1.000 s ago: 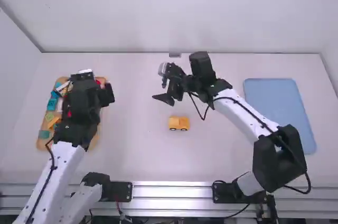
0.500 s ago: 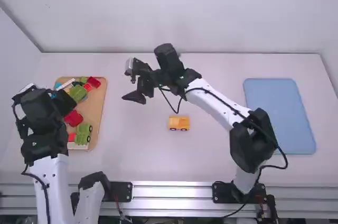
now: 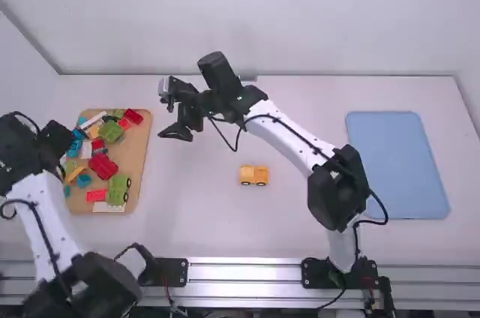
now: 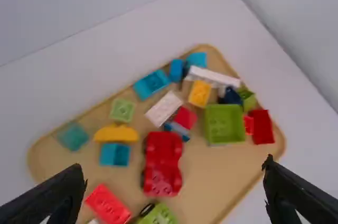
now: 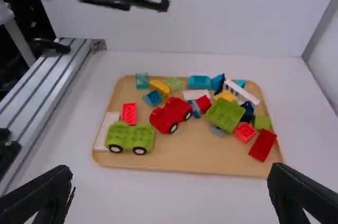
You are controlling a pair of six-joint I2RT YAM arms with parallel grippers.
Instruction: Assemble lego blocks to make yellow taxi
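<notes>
The yellow car (image 3: 253, 175) stands on table (image 3: 300, 220), well apart from right gripper (image 3: 177, 130) and left gripper (image 3: 56, 138), both opened widely and holding nothing.

From far above, the high view looked forward and down over the table (image 3: 195, 220). The left wrist view faced steeply down, nearest the tray (image 4: 214, 174); the right wrist view looked slantwise across it. All shared it.

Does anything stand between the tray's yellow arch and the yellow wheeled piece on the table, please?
Yes: a blue block and the red car lie between them in the tray, the green car close by; lifting over looks sensible.
</notes>
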